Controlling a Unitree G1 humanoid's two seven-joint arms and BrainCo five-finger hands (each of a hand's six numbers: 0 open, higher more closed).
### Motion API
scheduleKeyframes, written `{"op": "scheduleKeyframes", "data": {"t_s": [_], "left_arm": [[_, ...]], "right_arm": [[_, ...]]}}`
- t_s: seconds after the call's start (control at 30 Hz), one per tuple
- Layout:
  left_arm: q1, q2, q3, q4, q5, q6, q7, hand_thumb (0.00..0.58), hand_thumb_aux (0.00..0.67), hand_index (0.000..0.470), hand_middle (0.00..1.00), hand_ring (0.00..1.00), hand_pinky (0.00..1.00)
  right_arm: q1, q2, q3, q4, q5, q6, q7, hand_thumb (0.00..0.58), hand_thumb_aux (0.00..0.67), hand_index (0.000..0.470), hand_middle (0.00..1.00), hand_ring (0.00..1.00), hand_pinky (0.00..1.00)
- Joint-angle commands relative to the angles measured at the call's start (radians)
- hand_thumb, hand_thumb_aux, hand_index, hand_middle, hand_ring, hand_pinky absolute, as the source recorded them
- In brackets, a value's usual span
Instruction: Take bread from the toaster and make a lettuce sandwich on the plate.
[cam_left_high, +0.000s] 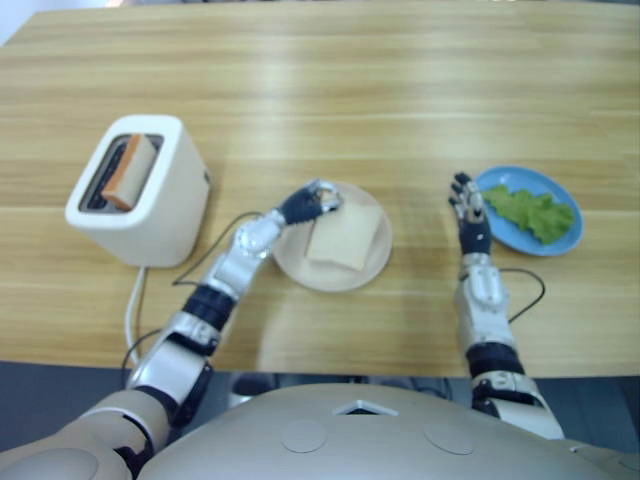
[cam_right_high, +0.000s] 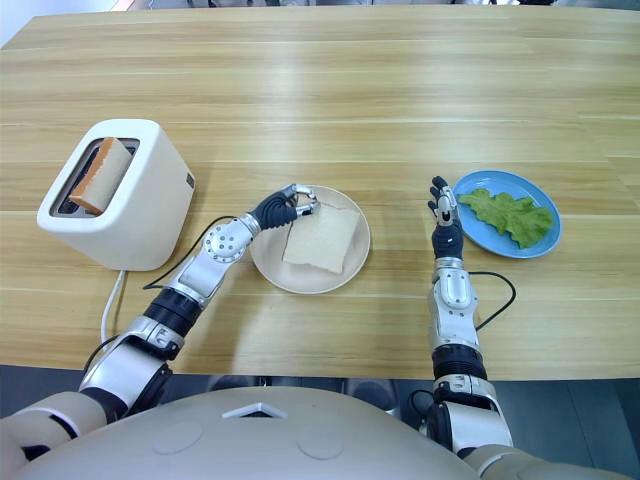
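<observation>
The left hand sits at the far left rim of the beige plate, its fingers curled together at the corner of the slice of bread. It appears to be above that corner, holding nothing, while the slice itself lies flat on the plate. The plate is about midway along the desk, towards the near edge.

The right hand stands upright with its fingers apart and holds nothing. It is just beside the left rim of the blue plate, which lies towards the desk's right edge and carries the lettuce.

The toaster is near the left edge, well apart from both plates. A second slice stands in its slot, and its cord runs off the near edge.

The task looks roughly a third done, since the bottom slice is on the plate. What remains is to lay the untouched lettuce on that slice, and fetch the second slice from the toaster as the top. The right hand is well placed for the lettuce.
</observation>
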Motion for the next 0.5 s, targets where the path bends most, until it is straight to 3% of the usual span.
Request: {"op": "scheduleKeyframes", "data": {"t_s": [0.03,0.07,0.27,0.5], "left_arm": [[0.013,0.052,-0.047,-0.022,0.162,0.019,0.078,0.452,0.355,0.244,0.81,0.81,0.81],[0.012,0.061,-0.055,-0.029,0.195,0.037,0.090,0.000,0.000,0.000,0.00,0.00,0.00],[0.021,0.221,-0.108,-0.283,0.640,0.273,0.200,0.000,0.000,0.000,0.00,0.00,0.00],[0.110,0.289,-0.021,-0.617,0.748,0.359,0.139,0.000,0.000,0.000,0.00,0.00,0.00]], "right_arm": [[0.013,-0.003,-0.008,-0.008,0.005,0.015,0.001,0.000,0.000,0.000,0.00,0.00,0.00],[0.013,-0.003,-0.008,-0.007,0.005,0.015,0.001,0.000,0.000,0.000,0.00,0.00,0.00],[0.020,-0.001,-0.006,-0.016,0.007,0.015,0.003,0.000,0.000,0.000,0.00,0.00,0.00],[0.026,-0.002,-0.007,-0.025,0.009,0.018,0.002,0.000,0.000,0.000,0.00,0.00,0.00]]}}
